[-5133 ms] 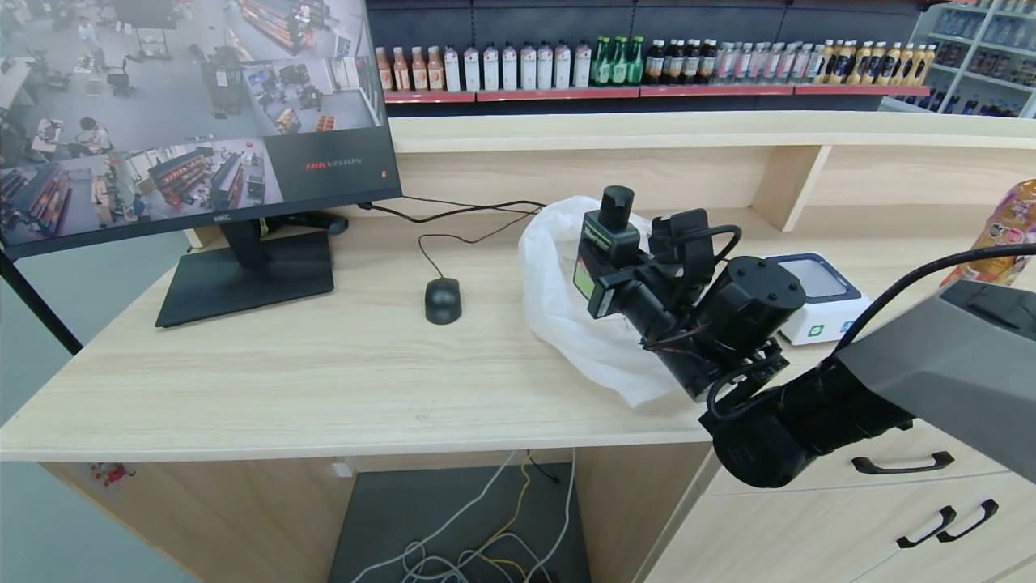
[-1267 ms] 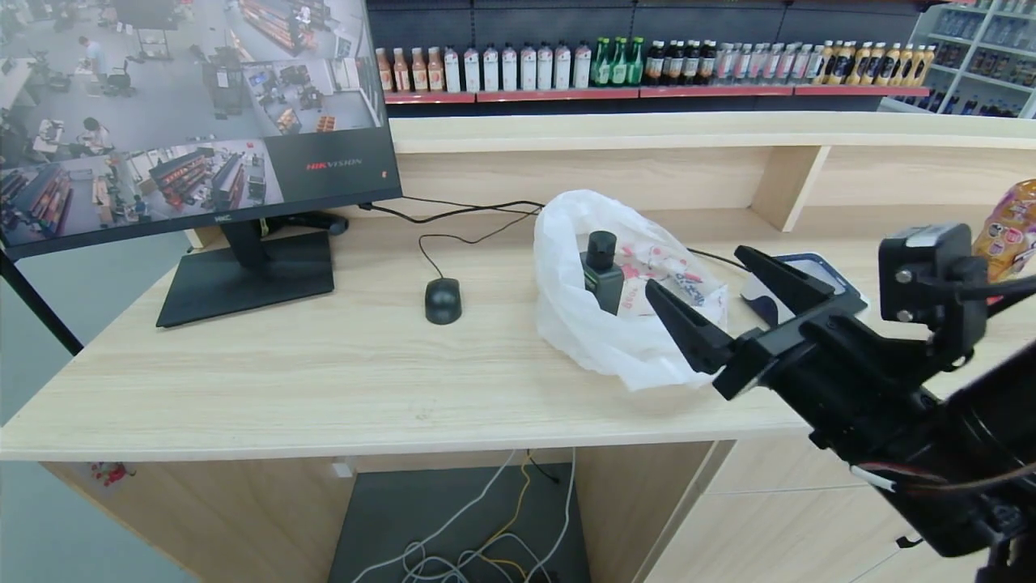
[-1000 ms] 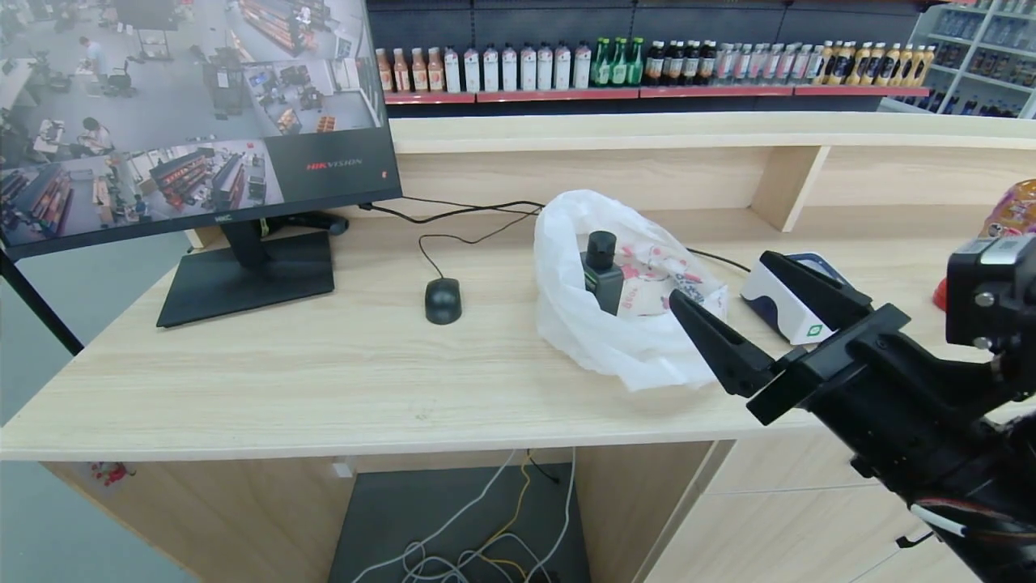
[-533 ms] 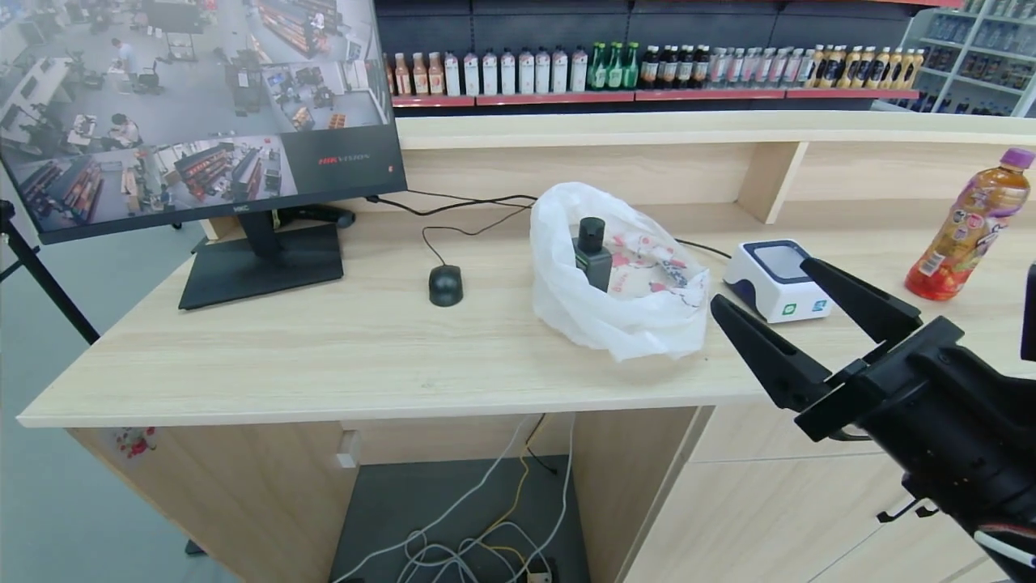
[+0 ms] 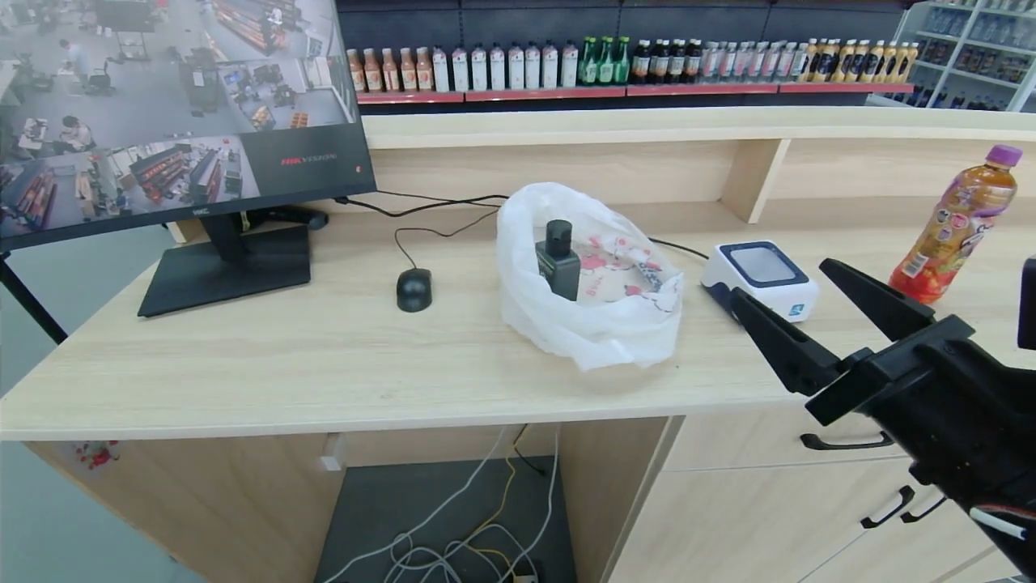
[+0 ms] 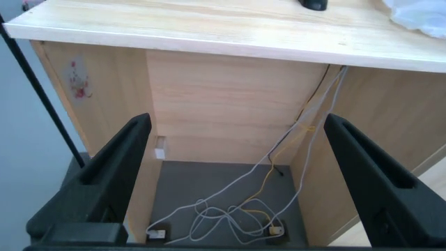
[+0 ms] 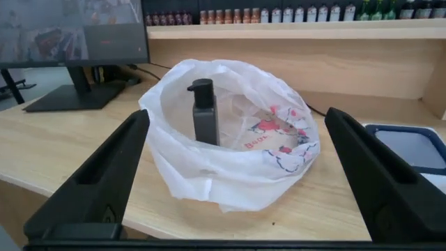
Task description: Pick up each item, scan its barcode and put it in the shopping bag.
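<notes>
Both our left gripper [image 6: 237, 122] and right gripper [image 5: 779, 279] are spread wide, empty. We see a dark bottle [image 5: 558, 263] standing in the bag [image 5: 583, 332].

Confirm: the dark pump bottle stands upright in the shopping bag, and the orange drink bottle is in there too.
Wrong: the head view shows the orange drink bottle standing on the counter, outside the shopping bag. The dark pump bottle is upright inside.

"Where's the right arm [image 5: 963, 413]?"

"Out in front on the robot's right side. The right gripper [image 5: 779, 279] points forward and a bit left, fingers [image 5: 777, 346] spread wide, nothing between them."

"And the left gripper [image 6: 237, 122]?"

"Held low, pointing ahead, fingers just as wide apart, empty."
</notes>
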Motion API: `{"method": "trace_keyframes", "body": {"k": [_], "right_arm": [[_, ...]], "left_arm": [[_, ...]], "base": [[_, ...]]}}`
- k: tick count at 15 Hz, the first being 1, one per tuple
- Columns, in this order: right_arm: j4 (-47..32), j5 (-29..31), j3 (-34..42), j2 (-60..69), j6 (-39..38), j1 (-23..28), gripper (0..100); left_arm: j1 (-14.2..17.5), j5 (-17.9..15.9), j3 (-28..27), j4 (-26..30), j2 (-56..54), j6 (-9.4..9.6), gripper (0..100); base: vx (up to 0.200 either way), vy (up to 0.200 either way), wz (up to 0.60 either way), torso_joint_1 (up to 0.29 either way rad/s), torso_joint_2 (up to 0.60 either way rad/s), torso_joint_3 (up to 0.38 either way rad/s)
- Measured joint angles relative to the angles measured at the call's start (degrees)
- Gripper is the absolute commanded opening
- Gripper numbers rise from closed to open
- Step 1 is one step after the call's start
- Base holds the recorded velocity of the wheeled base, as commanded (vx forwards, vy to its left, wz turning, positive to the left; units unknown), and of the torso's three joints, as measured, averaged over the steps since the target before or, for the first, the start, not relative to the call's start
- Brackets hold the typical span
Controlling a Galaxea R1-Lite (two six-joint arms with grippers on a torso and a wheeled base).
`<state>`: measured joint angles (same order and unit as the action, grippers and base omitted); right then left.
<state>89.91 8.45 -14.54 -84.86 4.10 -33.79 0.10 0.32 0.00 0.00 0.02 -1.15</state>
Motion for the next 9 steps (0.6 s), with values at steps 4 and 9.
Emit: {"method": "trace_keyframes", "body": {"k": [4, 9], "right_arm": [[0.01, -0.05, -0.17, -0.01, -0.40, 1.52, 100], [0.04, -0.20, -1.33, -3.07, 0.96, 2.84, 100]], "left_arm": [[-0.02, 0.00, 0.00, 0.00, 0.00, -0.05, 100], [-0.02, 0.00, 0.00, 0.00, 0.00, -0.30, 100]], "base": [[0.000, -0.200, 0.00, 0.000, 0.00, 0.001], [0.000, -0.200, 0.00, 0.002, 0.00, 0.002]]}}
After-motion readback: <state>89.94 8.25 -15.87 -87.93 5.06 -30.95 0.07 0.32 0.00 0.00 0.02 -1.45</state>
